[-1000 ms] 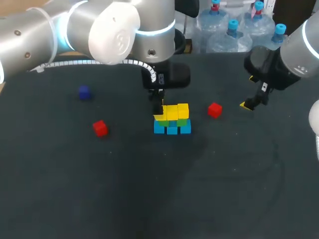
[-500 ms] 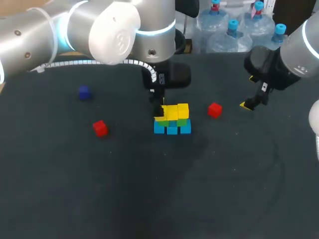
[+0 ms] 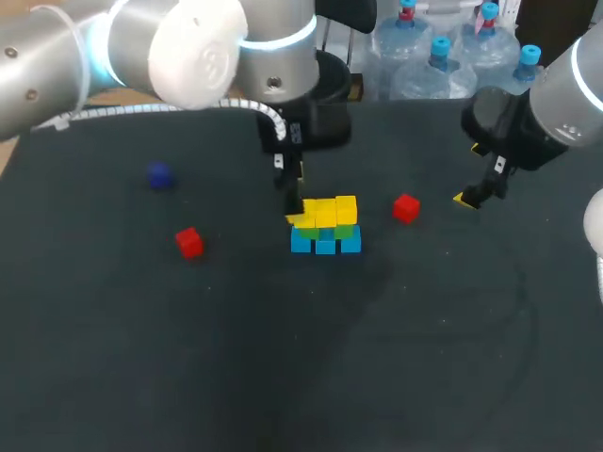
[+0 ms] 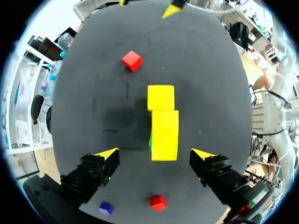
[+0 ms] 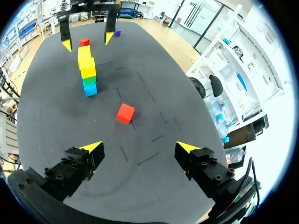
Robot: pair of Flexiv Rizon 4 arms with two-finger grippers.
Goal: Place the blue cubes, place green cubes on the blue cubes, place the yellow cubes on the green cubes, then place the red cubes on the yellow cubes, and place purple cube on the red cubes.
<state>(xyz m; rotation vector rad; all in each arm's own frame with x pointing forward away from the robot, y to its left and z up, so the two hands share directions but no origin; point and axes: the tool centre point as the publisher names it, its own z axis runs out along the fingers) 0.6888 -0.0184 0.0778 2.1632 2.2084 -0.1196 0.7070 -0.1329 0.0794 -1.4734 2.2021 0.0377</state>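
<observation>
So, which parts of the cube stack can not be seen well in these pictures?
- Head view: the green cubes show only as a thin band under the yellow cubes, so their number cannot be told.
- Left wrist view: seen from above, the yellow cubes cover the blue cubes wholly, and green shows only as a sliver.
- Right wrist view: the stack is far off and end-on, so the cubes per layer cannot be counted.

Obstacles: cube stack [image 3: 325,228] mid-table, left gripper [image 3: 294,193] hanging just behind it; red cube [image 3: 406,208] between stack and right gripper [image 5: 139,147]. You can pass freely along the table's [image 3: 377,367] near half.
</observation>
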